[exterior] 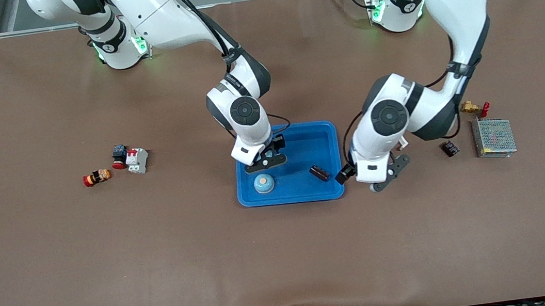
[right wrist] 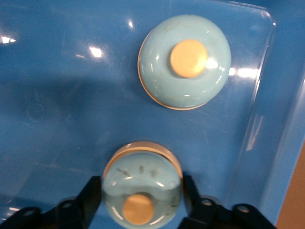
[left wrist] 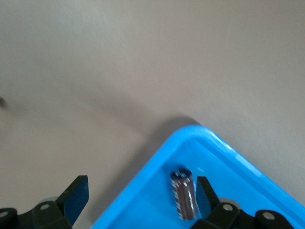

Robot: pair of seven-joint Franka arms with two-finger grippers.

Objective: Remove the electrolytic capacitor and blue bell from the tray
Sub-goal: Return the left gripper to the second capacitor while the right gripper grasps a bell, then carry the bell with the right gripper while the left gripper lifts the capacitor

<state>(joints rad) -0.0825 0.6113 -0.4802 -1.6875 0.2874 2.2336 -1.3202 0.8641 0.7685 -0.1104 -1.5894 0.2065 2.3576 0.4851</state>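
Note:
A blue tray (exterior: 302,141) sits mid-table. On its floor lie a dark capacitor (exterior: 319,172) and a pale blue bell (exterior: 264,182) with an orange button. My left gripper (exterior: 390,174) hangs open over the tray's edge toward the left arm's end. In the left wrist view the gripper (left wrist: 141,191) straddles the tray rim (left wrist: 248,186), and the capacitor (left wrist: 184,193) lies free just inside one finger. My right gripper (exterior: 266,163) is low in the tray. Its wrist view shows the gripper (right wrist: 142,186) with fingers against a bell (right wrist: 142,167). A second bell (right wrist: 185,62) rests by the tray corner.
Toward the right arm's end lie a red-capped part (exterior: 97,177), a black and red button (exterior: 119,156) and a white breaker (exterior: 137,160). Toward the left arm's end are a brass fitting (exterior: 472,107), a small black part (exterior: 449,148) and a mesh-covered supply (exterior: 494,137).

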